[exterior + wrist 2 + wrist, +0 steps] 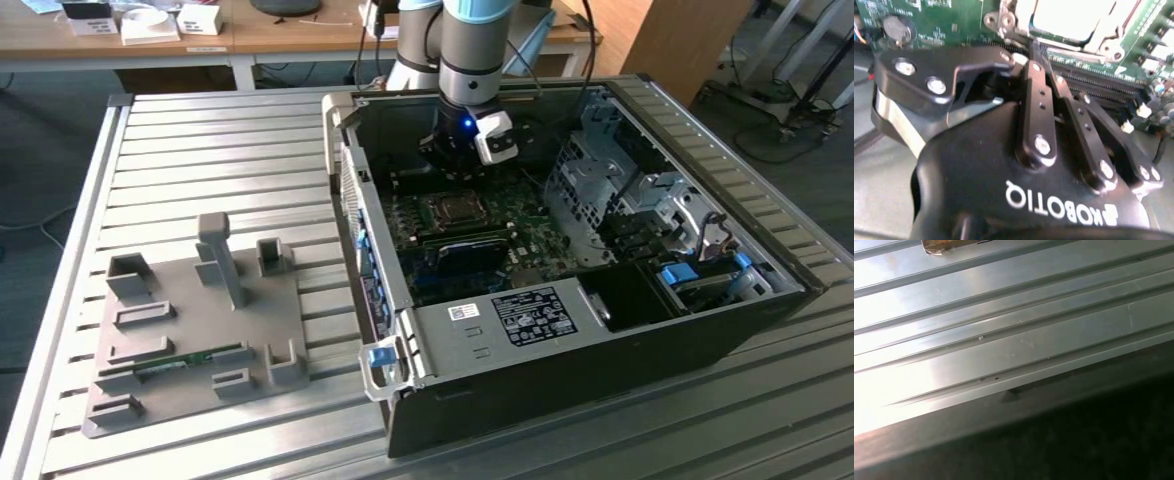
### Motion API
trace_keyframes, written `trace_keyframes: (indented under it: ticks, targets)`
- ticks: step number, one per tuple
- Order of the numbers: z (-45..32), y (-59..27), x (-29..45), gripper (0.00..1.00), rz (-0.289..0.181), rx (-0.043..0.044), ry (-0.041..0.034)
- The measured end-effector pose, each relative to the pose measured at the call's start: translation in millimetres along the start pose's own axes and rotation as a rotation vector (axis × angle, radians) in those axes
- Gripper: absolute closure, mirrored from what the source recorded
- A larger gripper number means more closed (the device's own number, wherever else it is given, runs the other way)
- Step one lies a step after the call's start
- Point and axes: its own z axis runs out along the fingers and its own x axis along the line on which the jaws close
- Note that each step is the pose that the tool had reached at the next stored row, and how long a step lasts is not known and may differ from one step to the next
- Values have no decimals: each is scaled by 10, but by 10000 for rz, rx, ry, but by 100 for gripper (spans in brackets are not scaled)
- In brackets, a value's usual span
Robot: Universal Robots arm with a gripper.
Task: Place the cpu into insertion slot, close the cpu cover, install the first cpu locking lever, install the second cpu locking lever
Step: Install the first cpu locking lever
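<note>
Inside the open black computer case (pixel 561 350), the gripper (pixel 458 168) hangs low over the green motherboard (pixel 527 230), just behind the insertion slot (pixel 454 208). In the second wrist view the cpu (pixel 1074 15) lies in the slot with its silvery top showing through the window of the cpu cover (pixel 1014 25), which lies flat around it. The gripper (pixel 1036 52) has its black fingers (pixel 1036 100) drawn together, their tips right at the socket's near edge by a thin metal bar (pixel 1074 54). I cannot tell whether they pinch that bar.
Long black memory slots (pixel 1104 82) and a coin battery (pixel 896 30) flank the socket. Metal drive cages (pixel 627 195) fill the case at the exterior view's right. A grey fixture plate (pixel 187 320) sits on the ribbed aluminium table (pixel 1004 340) at the exterior view's left.
</note>
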Motion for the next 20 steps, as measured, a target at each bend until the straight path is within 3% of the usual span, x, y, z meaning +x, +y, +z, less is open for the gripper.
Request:
trace_keyframes:
  ticks: [10, 20]
  targets:
    - [-26, 4, -3, 89, 3, -38, 9]
    - [-163, 15, -14, 89, 3, -35, 12]
